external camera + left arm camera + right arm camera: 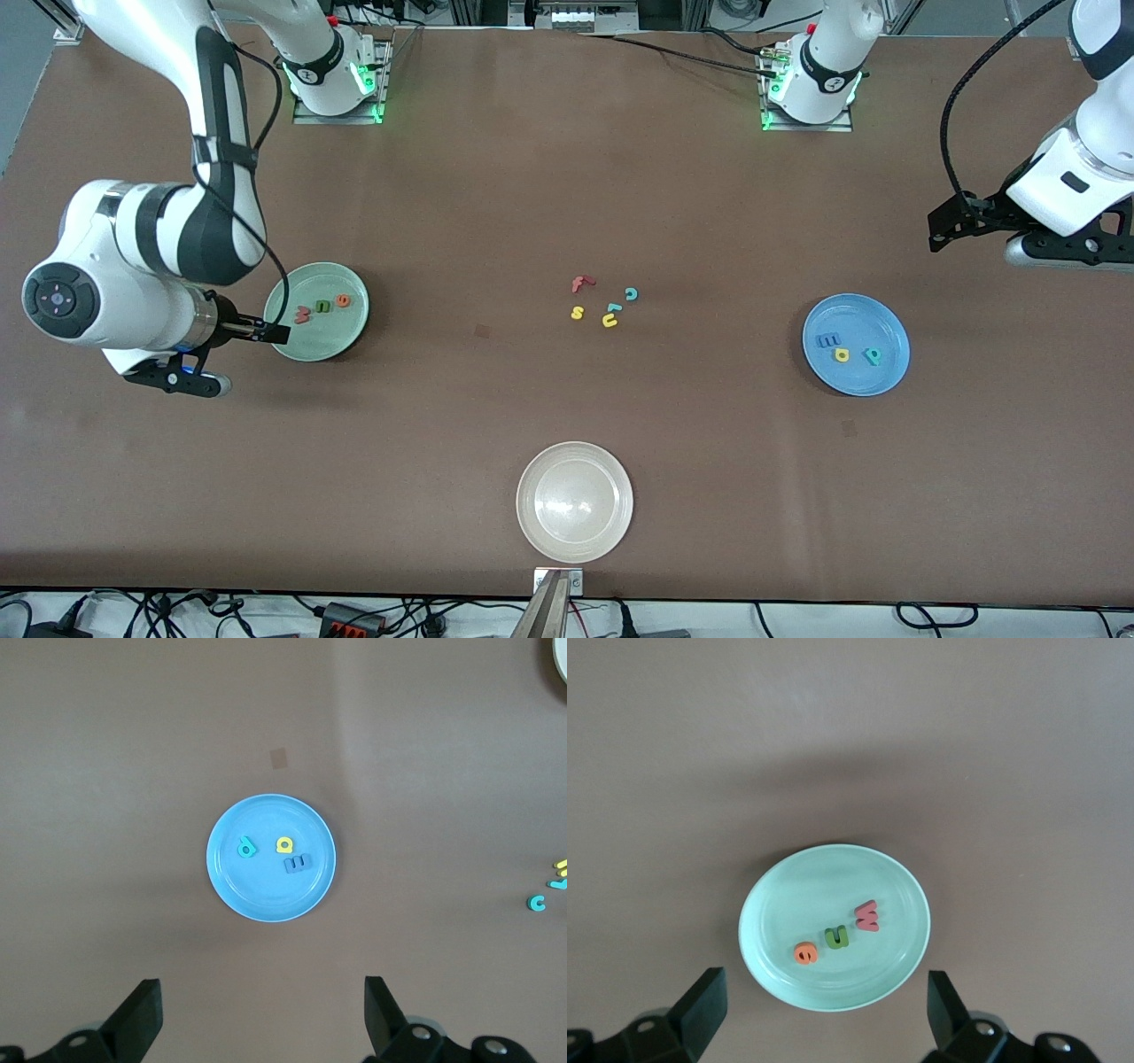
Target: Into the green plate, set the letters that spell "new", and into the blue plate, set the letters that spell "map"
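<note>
The green plate (332, 341) lies toward the right arm's end of the table. In it are the dull-red "w" (303, 315), green "n" (324, 306) and orange "e" (342, 300). My right gripper (182, 379) hangs open and empty beside this plate; its wrist view shows the plate (797, 895) and the three letters between the spread fingers (709, 992). The blue plate (877, 319) lies toward the left arm's end and holds the blue "m" (829, 339), yellow "a" (841, 354) and teal "p" (873, 356). My left gripper (1059, 251) is open, high above the table near the blue plate (266, 890).
At mid-table lie a red "f" (580, 283), a teal "c" (631, 293), a yellow "s" (577, 312), a yellow "u" (609, 321) and one more small teal piece. A whitish-beige plate (574, 540) sits near the table edge closest to the front camera.
</note>
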Robot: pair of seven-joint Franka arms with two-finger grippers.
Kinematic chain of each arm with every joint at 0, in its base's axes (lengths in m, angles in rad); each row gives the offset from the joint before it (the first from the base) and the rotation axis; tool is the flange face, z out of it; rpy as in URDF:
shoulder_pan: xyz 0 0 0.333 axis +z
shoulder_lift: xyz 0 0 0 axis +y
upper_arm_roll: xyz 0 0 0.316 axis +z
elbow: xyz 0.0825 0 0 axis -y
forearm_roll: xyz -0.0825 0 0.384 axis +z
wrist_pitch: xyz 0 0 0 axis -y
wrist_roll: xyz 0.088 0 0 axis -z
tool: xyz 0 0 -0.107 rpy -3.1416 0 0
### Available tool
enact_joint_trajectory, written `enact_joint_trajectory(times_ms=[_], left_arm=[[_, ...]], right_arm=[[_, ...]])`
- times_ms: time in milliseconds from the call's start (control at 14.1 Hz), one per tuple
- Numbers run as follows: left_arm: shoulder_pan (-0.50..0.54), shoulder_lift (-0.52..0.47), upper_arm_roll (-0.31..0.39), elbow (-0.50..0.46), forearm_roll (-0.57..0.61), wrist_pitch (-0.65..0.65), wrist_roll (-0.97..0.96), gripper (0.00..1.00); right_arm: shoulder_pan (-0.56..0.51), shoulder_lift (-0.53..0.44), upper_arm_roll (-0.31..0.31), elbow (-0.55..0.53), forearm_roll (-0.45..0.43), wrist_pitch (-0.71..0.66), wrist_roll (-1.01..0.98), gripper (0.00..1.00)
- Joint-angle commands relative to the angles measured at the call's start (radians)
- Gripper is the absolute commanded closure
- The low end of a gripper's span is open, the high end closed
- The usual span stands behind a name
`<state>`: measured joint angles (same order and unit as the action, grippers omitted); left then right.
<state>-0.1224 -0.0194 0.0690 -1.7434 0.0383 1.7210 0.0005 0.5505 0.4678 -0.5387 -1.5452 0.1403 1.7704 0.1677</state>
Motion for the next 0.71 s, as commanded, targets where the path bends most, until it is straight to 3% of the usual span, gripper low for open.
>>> enact_joint_trajectory(times_ms=[0,284,497,639], left_arm=[[0.012,-0.022,-0.027,-0.042,-0.015,0.034,0.033,0.0],[0.058,-0.027,-0.079,-0.044,-0.015,0.032,0.033,0.0],[0.115,-0.016,-0.136,-0.025,-0.011,0.028,0.026,0.0],[0.112,-0.01,-0.138,-0.012,-0.011,0.028,0.019,0.0]], right_arm=[[-0.153,-0.136,0.178,0.023,-0.151,-0.002,0.023,0.0],[-0.332,-0.262,0.255,0.091,-0.163,-0.029,-0.042,0.0],[-0.614,-0.33,0.461,0.085,-0.163,-0.072,-0.138,0.0],[-0.633,-0.344,0.468,0.091,-0.171,-0.106,-0.155,0.0]])
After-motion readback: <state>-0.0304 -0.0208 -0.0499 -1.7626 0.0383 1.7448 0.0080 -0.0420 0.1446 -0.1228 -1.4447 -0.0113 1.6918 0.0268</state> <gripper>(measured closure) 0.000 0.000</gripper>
